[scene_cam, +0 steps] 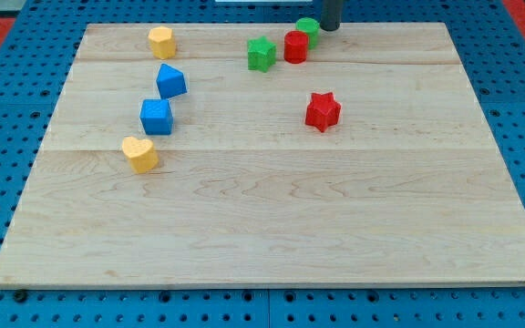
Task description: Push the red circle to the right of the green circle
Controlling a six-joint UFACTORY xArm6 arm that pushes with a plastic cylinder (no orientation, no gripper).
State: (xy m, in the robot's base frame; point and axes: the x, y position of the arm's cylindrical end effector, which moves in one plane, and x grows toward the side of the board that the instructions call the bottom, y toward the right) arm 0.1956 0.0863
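**Camera view: red circle sits left of the green circle, rod at the far edge**

Start at the view's bottom: you see the near half of the wooden board [272, 237] carrying nothing. Moving up, a yellow heart [139, 153] lies toward the view's left, with a blue cube [156, 116] just above it and a second blue block [170, 81], wedge-like, above that. A red star [322, 110] stands alone right of centre, well apart from these.

Farther up, near the far edge, you find the task's pieces. The red circle [295, 46] sits touching or nearly touching the green circle [308, 28], on its lower-left side, so it is judged to be on the wrong side for now. A green star [262, 53] lies just left of the red circle, and a yellow hexagon-like block [161, 41] sits far to the view's left.

My tip [330, 28] hangs at the view's top, just right of the green circle, the rod upright and cropped by the frame. There is no pincer here, so nothing is spread or pinched. From that spot you would likely need to come round to the red circle's left before pushing.
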